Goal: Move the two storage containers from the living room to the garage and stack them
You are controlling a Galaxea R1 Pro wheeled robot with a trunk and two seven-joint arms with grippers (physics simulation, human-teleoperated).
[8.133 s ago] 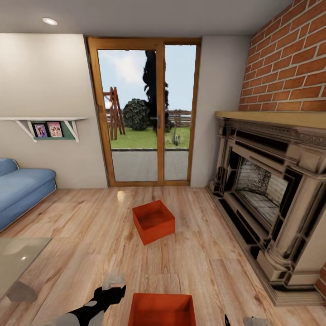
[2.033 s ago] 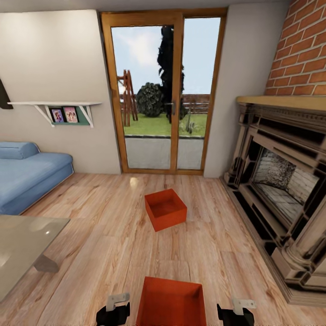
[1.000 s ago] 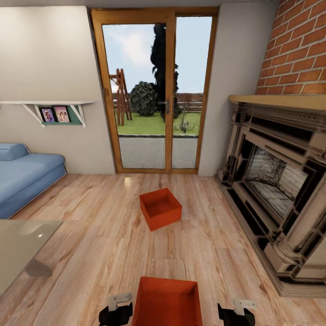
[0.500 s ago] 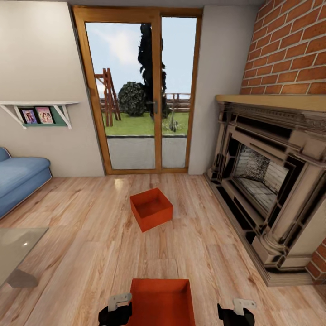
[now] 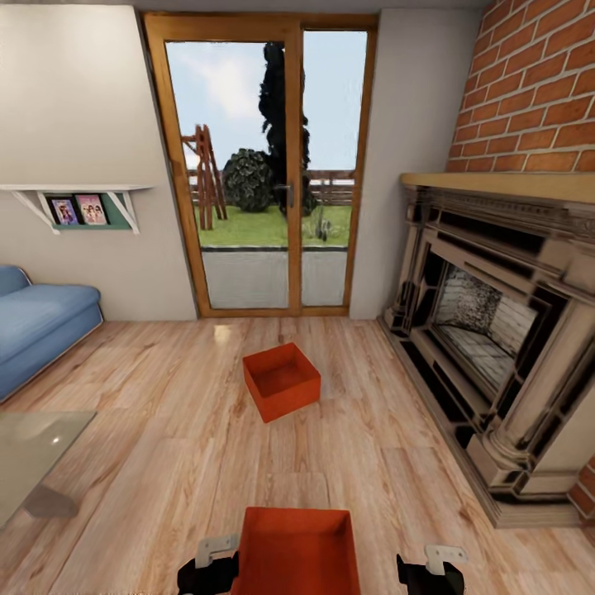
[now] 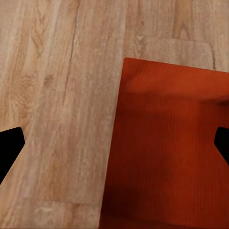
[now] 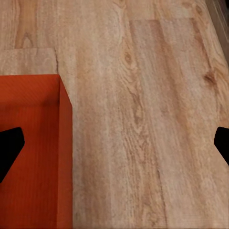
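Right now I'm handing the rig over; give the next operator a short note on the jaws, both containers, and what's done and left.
Left gripper and right gripper: jaws open, flanking the near container, one on each side wall; neither is closed on it.
Far container: on the wood floor, ahead, between near container and glass doors; fireplace to the right, sofa to the left.
Done: robot lined up on the near container.
Left: grasp it, carry it to the garage, fetch the other, stack them.
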